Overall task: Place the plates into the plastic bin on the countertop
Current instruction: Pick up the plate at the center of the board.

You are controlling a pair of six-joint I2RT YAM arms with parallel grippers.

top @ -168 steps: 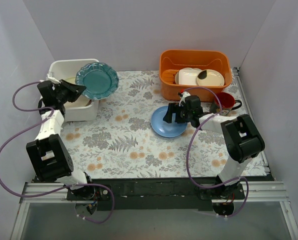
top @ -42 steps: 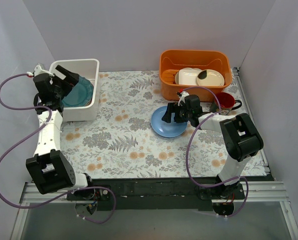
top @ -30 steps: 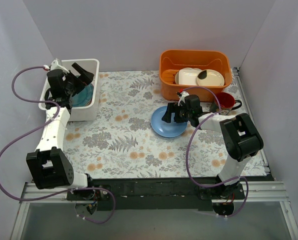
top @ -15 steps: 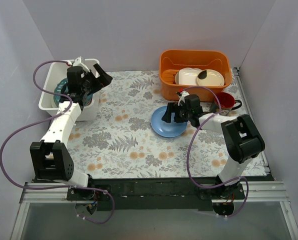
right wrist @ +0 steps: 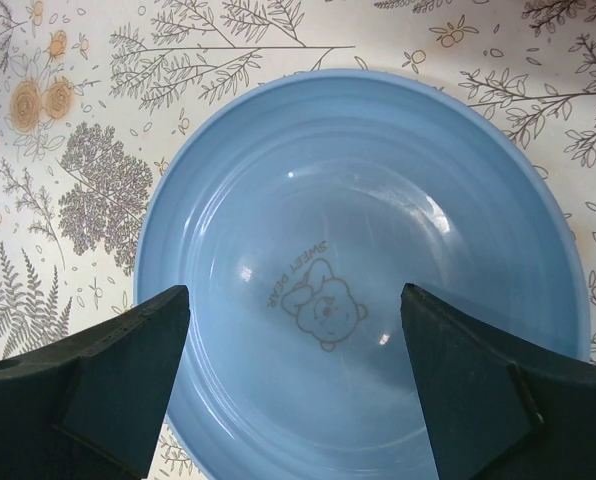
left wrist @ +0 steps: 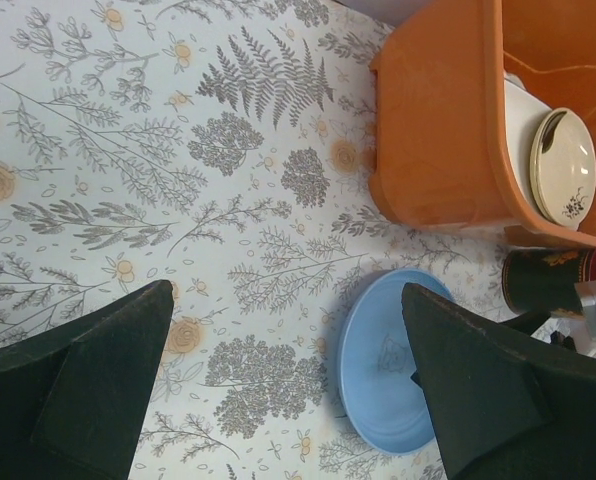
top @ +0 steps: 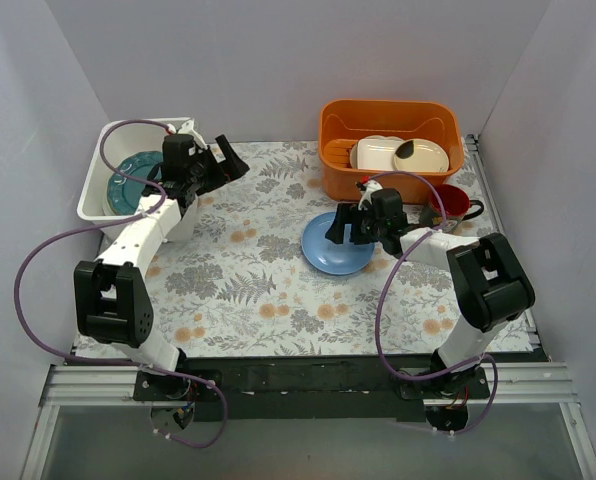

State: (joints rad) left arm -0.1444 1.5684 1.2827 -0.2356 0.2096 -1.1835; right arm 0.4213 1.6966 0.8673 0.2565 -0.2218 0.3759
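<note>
Bench [top: 278, 290]: one white plastic bin [top: 95, 188] far left, one orange tub [top: 378, 185] back right. Teal plate [top: 133, 172] now lies in the bin. My left pincer [top: 221, 165], wide and empty, has swung out toward centre. That leaves one blue plate [top: 328, 255] on the bench, with my right pincer [top: 346, 228] wide above it. One red mug [top: 456, 203].

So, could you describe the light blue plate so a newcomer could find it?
Find the orange tub at the back right of the countertop. Just in front of it lies a light blue plate. Unlike the teal plate in the white bin, it has a bear drawn in its centre.
</note>
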